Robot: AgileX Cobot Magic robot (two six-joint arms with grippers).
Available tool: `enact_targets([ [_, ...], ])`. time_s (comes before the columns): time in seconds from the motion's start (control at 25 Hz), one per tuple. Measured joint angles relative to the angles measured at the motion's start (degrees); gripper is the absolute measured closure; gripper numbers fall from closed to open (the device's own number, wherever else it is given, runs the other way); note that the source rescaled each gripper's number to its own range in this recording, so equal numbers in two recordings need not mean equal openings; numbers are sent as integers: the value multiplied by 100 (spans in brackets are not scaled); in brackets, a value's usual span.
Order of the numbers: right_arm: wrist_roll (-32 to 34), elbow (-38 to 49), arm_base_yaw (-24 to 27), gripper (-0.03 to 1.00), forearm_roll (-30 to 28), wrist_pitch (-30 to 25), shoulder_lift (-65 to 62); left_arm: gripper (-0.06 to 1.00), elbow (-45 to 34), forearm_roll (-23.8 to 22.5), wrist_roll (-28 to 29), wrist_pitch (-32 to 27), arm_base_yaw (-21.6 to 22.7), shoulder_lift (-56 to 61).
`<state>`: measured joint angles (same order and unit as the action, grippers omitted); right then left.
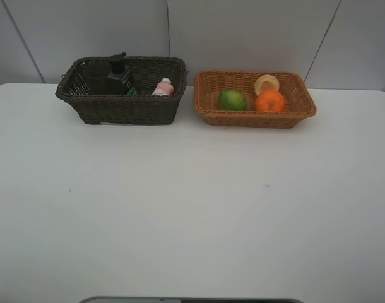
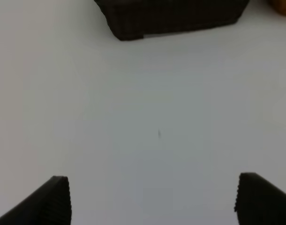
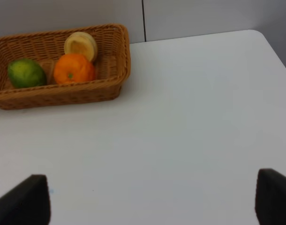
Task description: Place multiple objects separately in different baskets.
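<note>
Fingertips of my left gripper (image 2: 152, 199) and my right gripper (image 3: 152, 199) stand wide apart over bare white table (image 1: 192, 208), and neither holds anything.

At about 11 o'clock on the table sits the dark brown basket (image 1: 126, 108). Inside it stand a dark green pump bottle (image 1: 120, 77), a pink white-capped bottle (image 1: 163, 88) and a dim cup (image 1: 96, 78) that is hard to make out.

At about 1 o'clock, just beside it, is the light tan basket (image 1: 259, 117), holding a green citrus fruit (image 1: 232, 100), an orange (image 1: 269, 101) and a pale yellow round fruit (image 1: 266, 83) behind it.

I judge the fruit firm, round and apt to roll, best pinched across the middle. The bottles look rigid, smooth and light; I would grip their bodies, not the pump or cap. The cup seems thin-walled, so I would squeeze it gently at the rim.
</note>
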<state>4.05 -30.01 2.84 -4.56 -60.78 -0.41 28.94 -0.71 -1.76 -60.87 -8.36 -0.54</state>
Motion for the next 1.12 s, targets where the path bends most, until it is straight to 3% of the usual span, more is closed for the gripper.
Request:
enact_targets([
  [0.2,0,0,0,7,0,0,0,4,0,17,32,0,297,99],
  [0.48,0,0,0,7,0,0,0,4,-6,589,176,0,332,99],
  [1.12,0,0,0,7,0,0,0,4,-6,267,238,0,332,99],
])
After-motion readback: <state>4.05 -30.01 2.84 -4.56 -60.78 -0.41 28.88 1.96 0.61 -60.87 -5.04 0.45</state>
